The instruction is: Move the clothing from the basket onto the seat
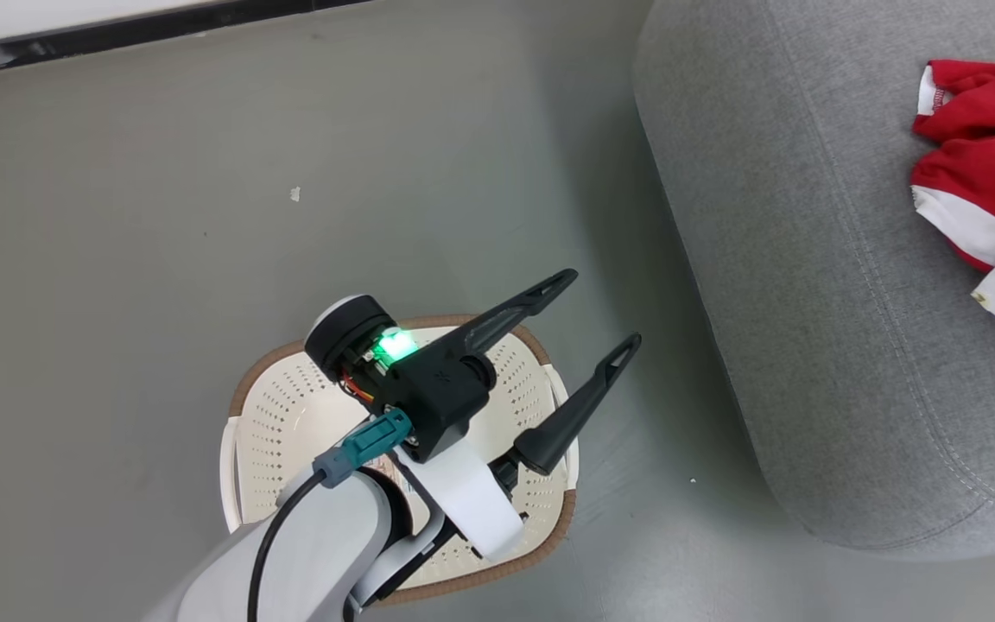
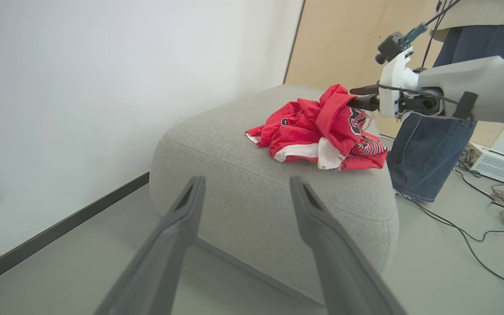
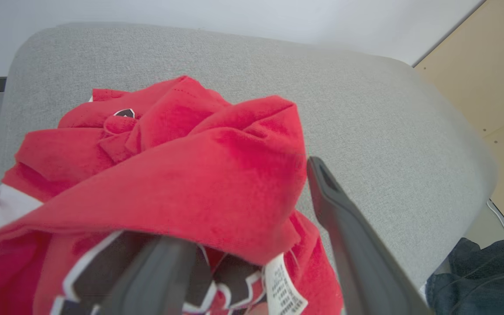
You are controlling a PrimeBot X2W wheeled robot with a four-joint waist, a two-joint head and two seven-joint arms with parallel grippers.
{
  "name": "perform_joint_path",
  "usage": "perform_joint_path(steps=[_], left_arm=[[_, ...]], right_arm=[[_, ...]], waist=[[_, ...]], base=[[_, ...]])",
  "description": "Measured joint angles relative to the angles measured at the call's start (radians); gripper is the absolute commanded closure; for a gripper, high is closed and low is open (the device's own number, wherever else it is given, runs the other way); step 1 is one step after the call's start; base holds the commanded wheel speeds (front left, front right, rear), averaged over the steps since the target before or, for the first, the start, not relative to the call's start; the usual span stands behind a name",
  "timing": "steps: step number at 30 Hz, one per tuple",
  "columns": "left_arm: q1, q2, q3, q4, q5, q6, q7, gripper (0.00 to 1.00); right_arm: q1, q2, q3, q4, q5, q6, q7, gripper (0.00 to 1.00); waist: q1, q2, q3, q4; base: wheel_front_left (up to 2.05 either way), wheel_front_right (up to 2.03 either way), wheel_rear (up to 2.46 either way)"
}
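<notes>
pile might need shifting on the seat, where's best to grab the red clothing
Probably the raised fold on top of the clothing, coming down from above to straddle its ridge. It stands clear of the seat, while the lower edges lie flat on it. The open right gripper sits at that fold.

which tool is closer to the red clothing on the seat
Right. The right tool is touching the clothing; the left tool hangs over the basket, apart from the clothing.

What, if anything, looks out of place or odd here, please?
The clothing lies crumpled on the seat, and one fold is draped over a finger of the open right gripper, which might snag it.
</notes>
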Motion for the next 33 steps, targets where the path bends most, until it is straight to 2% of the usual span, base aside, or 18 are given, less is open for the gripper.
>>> perform_joint_path(steps=[11, 22, 33], left_arm=[[0.001, -0.021, -0.031, 0.023, -0.009, -0.021, -0.035, 0.0], [0.018, -0.023, -0.025, 0.065, -0.038, -0.022, -0.088, 0.0], [0.075, 0.0, 0.03, 0.1, -0.049, -0.003, -0.139, 0.0]], right_arm=[[0.008, -0.067, 0.006, -0.031, 0.039, 0.0, -0.016, 0.0], [0.021, -0.151, 0.053, -0.101, 0.082, 0.0, -0.023, 0.0], [0.021, -0.142, 0.162, -0.19, 0.126, 0.0, -0.012, 0.0]], waist=[[0.0, 0.0, -0.037, -0.028], [0.0, 0.0, -0.097, -0.038], [0.0, 0.0, -0.172, -0.013]], base=[[0.0, 0.0, 0.0], [0.0, 0.0, 0.0], [0.0, 0.0, 0.0]])
